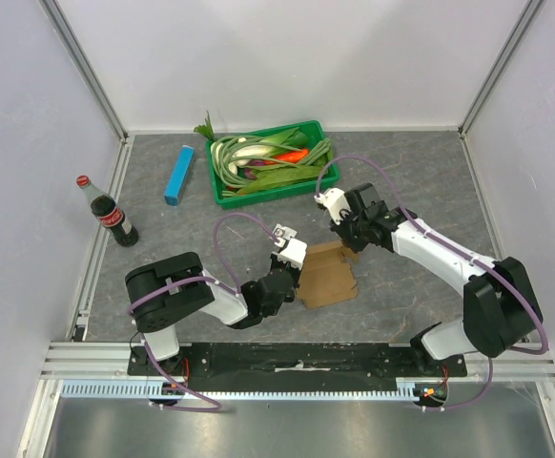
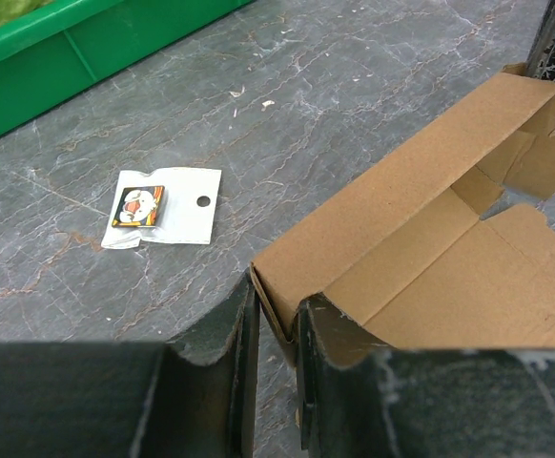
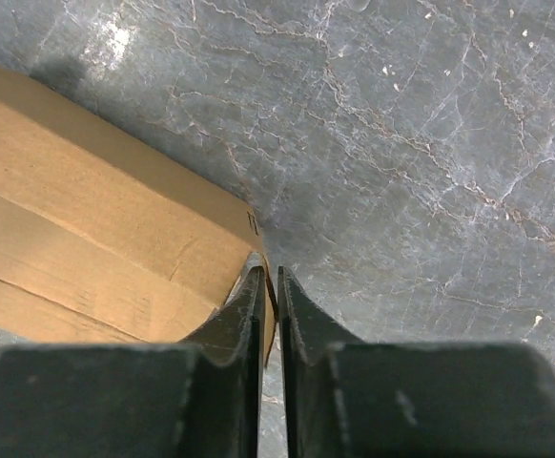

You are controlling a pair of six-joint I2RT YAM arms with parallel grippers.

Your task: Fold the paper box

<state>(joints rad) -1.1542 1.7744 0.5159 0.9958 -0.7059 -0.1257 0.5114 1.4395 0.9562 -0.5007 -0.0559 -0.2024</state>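
The paper box (image 1: 327,277) is brown cardboard, partly folded, lying on the grey table between my two arms. In the left wrist view its raised side wall and open flaps (image 2: 421,248) fill the right half. My left gripper (image 2: 276,320) is shut on the near corner of that wall, and it meets the box's left edge in the top view (image 1: 292,275). My right gripper (image 1: 349,243) is at the box's far right corner. In the right wrist view its jaws (image 3: 270,286) stand almost together, pinching a thin flap edge of the box (image 3: 96,229).
A green tray (image 1: 258,197) of vegetables stands at the back, and its wall (image 2: 30,67) shows in the left wrist view. A slim blue box (image 1: 178,175) and a cola bottle (image 1: 111,215) stand at the back left. A small white card (image 2: 163,207) lies left of the box.
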